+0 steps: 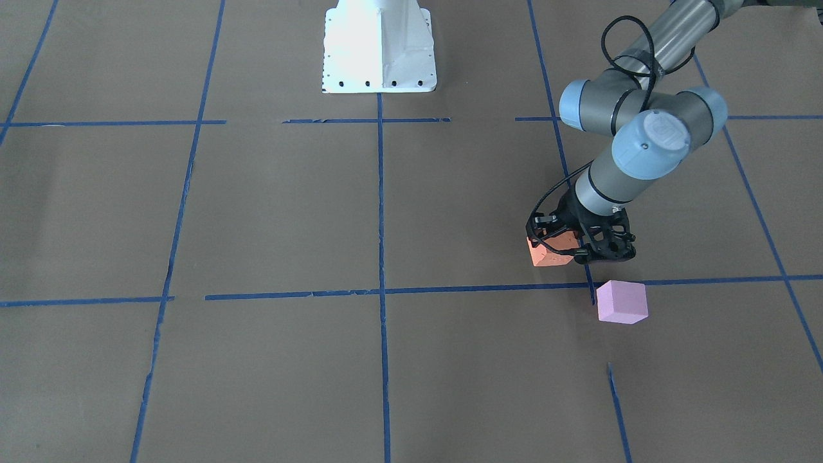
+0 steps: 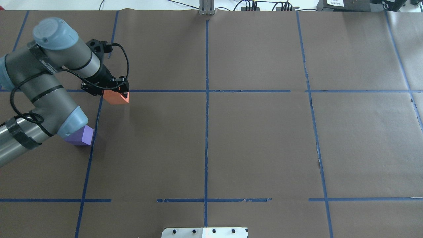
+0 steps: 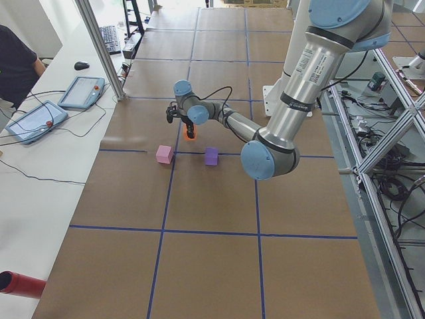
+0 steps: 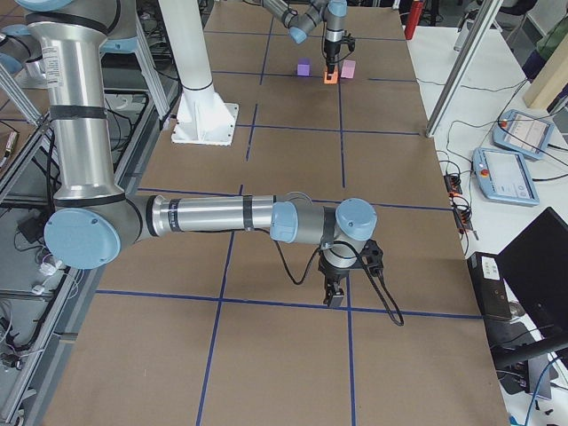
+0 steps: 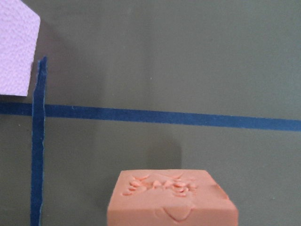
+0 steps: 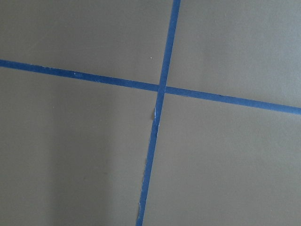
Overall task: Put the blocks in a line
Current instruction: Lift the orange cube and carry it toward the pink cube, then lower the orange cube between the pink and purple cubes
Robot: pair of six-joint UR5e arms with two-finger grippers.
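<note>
Left fingers (image 2: pixel 124 93) clamped on orange block (image 2: pixel 115 98), purple block (image 2: pixel 85 135) half hidden by arm, right fingers (image 4: pixel 335 295) unreadable

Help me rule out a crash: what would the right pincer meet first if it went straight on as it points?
The right pincer points down; it would likely meet only the paper-covered table, near a tape crossing.

The table (image 2: pixel 251 142) is covered with brown paper (image 2: pixel 264 49) marked into large rectangles by blue tape lines (image 2: pixel 206 132), and a white base plate (image 1: pixel 379 48) stands at the robot's edge. On the robot's left side a pink block (image 1: pixel 621 301) and a purple block (image 2: pixel 84 135) lie apart from each other. An orange block (image 1: pixel 546 257) sits near them beside a tape crossing, though whether it touches the paper cannot be told.
</note>
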